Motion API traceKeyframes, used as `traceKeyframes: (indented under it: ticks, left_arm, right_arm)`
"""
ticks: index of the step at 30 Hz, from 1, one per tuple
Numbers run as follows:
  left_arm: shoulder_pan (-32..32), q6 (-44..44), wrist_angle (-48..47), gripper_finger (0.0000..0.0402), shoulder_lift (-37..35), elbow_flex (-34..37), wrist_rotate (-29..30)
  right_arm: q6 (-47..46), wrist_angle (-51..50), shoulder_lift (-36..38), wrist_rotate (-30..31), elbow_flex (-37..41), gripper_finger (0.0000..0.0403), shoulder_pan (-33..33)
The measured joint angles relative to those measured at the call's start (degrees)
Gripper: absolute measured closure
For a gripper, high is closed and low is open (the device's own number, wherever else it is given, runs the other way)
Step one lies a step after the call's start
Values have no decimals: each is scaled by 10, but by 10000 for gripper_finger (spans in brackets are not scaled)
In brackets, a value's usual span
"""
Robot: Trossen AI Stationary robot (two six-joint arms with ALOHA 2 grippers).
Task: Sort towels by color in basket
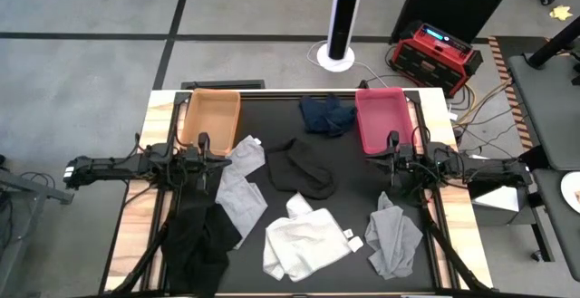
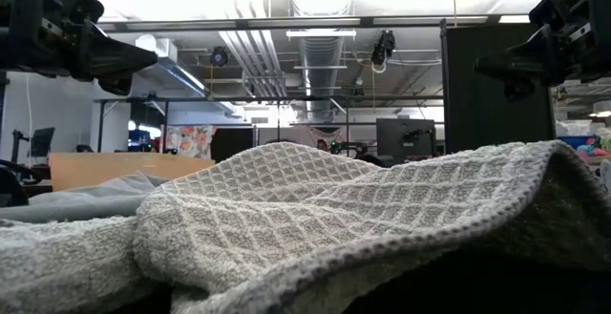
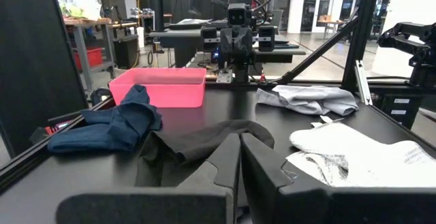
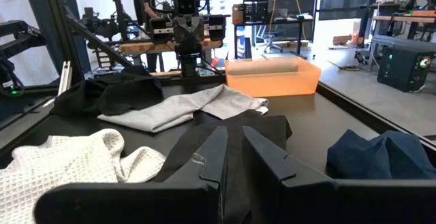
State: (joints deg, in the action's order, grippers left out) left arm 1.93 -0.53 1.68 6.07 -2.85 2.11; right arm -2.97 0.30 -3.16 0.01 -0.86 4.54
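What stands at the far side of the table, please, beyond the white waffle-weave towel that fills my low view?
Observer: Two plastic baskets, both empty: an orange plastic basket on the left and a pink plastic basket on the right.
Operator: Thank you. Where is the navy towel?
Observer: The crumpled navy blue towel lies on the table between the two baskets, close to the pink one.
Operator: Is either gripper holding a cloth?
Observer: No. The left gripper is shut and the right gripper is slightly open, both empty, facing each other across a flat black towel at the table's middle.
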Motion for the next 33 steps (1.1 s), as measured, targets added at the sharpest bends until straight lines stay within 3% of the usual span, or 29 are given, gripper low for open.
traceKeyframes:
  ticks: [6, 10, 12, 20, 27, 33]
  left_arm:
    - [0, -4, 8, 402, 0, 0, 0]
    - [0, -137, 28, 402, 0, 0, 0]
    - [0, -162, 31, 402, 0, 0, 1]
    - [0, -165, 120, 402, 2, 0, 18]
    - [0, -161, 138, 402, 2, 0, 22]
    - [1, -143, 150, 402, 4, 0, 135]
  right_arm:
    - [14, 1, 0, 1, 0, 369, 0]
    - [15, 3, 0, 2, 0, 369, 0]
    - [8, 9, 0, 2, 0, 369, 0]
    - [-41, 86, -15, 7, 0, 369, 0]
    - [-95, 0, -63, 89, -48, 369, 0]
    - [-193, -67, -92, 160, -100, 369, 0]
